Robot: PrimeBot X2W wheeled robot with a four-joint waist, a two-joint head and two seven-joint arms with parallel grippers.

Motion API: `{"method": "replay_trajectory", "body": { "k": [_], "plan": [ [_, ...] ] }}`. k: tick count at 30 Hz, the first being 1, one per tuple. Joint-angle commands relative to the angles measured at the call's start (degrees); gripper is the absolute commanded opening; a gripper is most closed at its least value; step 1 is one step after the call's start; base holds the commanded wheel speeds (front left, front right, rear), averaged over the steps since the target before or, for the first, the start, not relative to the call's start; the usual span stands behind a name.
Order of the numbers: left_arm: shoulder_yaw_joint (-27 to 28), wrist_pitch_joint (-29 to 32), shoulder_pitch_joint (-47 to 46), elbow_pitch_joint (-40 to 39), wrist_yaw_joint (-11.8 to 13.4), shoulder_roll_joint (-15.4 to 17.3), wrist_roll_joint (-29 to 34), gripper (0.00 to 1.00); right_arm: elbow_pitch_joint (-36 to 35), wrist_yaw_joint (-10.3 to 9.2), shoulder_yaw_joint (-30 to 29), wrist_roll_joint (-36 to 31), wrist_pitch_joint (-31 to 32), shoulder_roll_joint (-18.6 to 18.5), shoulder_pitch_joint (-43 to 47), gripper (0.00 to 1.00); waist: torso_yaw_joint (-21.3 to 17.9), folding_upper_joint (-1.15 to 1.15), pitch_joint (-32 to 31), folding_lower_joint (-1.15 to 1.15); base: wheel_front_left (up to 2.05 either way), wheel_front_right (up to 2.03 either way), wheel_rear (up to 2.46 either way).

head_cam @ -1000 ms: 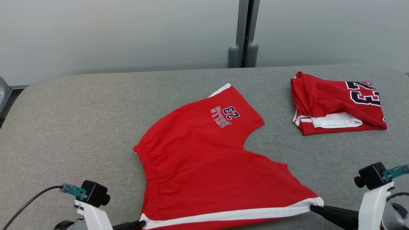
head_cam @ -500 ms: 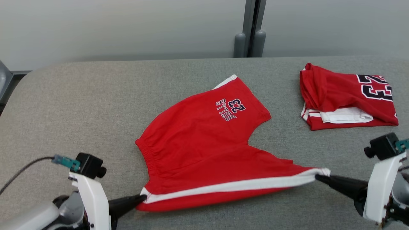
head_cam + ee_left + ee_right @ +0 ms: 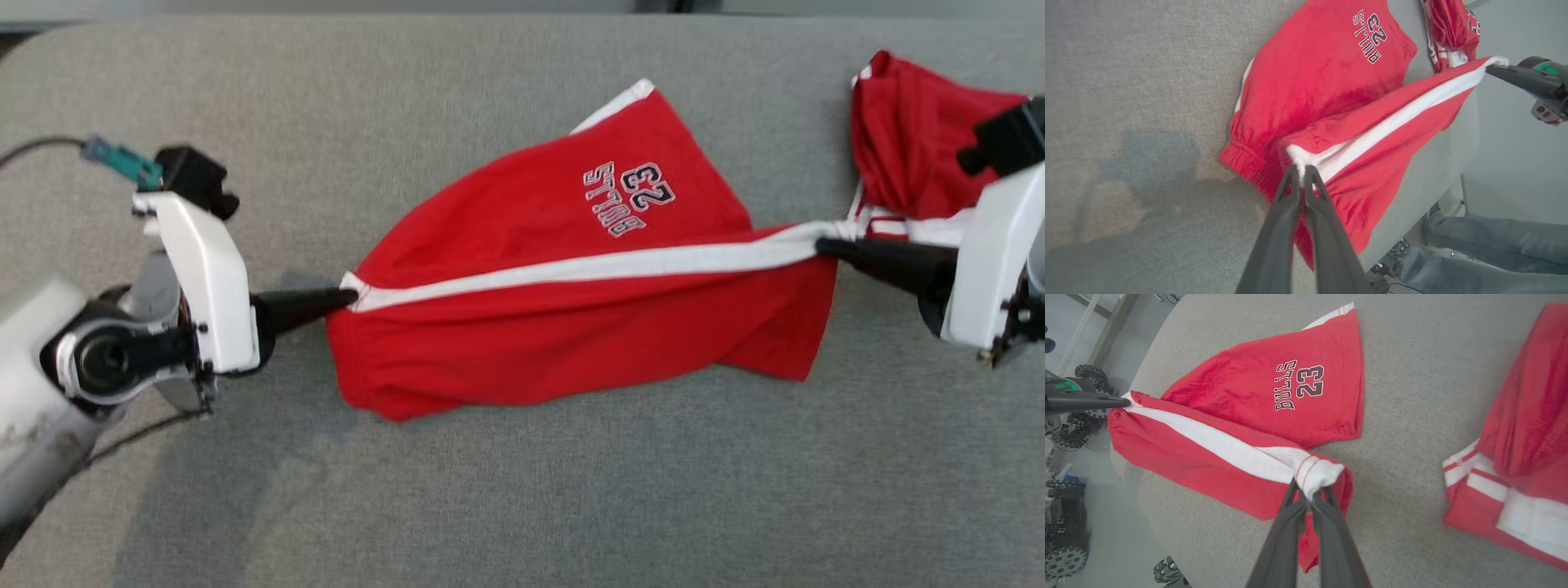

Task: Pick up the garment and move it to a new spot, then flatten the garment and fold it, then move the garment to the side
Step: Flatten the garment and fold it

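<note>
Held the garment point(image 3: 571, 327), red shorts with a white side stripe, stretched taut over the middle of the surface point(image 3: 490, 506), one leg raised, the other, printed BULLS 23, lying flat toward the far edge. Clamped the left hand point(image 3: 347, 298) shut on the stripe's waistband end, the right hand point(image 3: 820, 245) on its hem end. Saw a second red garment point(image 3: 906, 131) by the far right corner, and jeans-clad legs point(image 3: 1494, 245) beside the surface.

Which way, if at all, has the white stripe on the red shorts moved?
Yes: the white stripe has been lifted away from the robot, right up to the BULLS 23 print.
</note>
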Motion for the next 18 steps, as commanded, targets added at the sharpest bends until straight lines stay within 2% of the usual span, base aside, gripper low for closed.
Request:
{"method": "replay_trajectory", "body": {
  "k": [1,7,18],
  "plan": [
    [0.39,0.73,-1.39,1.0,-0.13,-0.43,-0.55,0.0,0.85,0.01,-0.23,0.24,0.95,0.23,-1.26,0.0,0.9,0.0,3.12,0.0,0.0,0.0,0.0],
    [1.48,5.38,-8.64,8.19,-0.33,-4.57,-1.25,0.0,5.41,0.01,-1.47,-1.66,6.03,4.01,-10.2,0.0,1.92,0.0,7.98,0.0,0.0,0.0,0.0],
    [2.48,8.56,-16.53,14.32,-1.55,-9.05,0.11,0.0,12.34,0.01,-1.41,-6.42,8.68,8.76,-21.15,0.0,5.44,0.0,12.48,0.0,0.0,0.0,0.0]
  ]
}}
